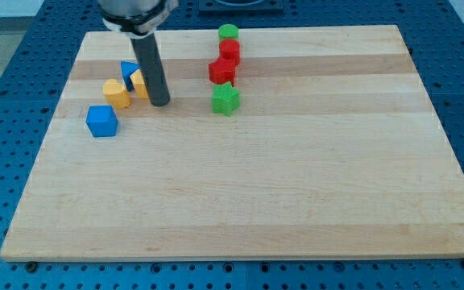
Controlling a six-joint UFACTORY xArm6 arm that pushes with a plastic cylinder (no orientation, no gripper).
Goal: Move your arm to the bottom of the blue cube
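Sitting near the table's (240, 209) left edge, at about nine o'clock from the board's middle, the blue cube (101, 121) rests alone with bare wood on the side toward the view's bottom. That bare patch, at the cube's six o'clock, is where the arm is meant to end up, and nothing stands there yet.

My tip (160, 103) is planted on the wood at roughly two o'clock from the cube, well apart from it and higher in the view. So the job looks barely begun, as far as I can judge: the rod would need to travel toward seven or eight o'clock and swing round below the cube without nudging it.

This end effector is only a plain dark rod, so it has nothing to open or close and carries nothing.

Just at the tip's nine o'clock, a yellow block (139, 84) sits touching or nearly touching the rod, with a second blue block (128, 72) partly hidden behind it. A yellow rounded block (117, 93) lies between the tip and the cube, just above the straight path in the view, which could get knocked.

Farther off, at three o'clock from the tip, stands a green star (225, 99), with a red star (221, 71), a red block (230, 52) and a green block (229, 32) running up from there to between one and two o'clock.
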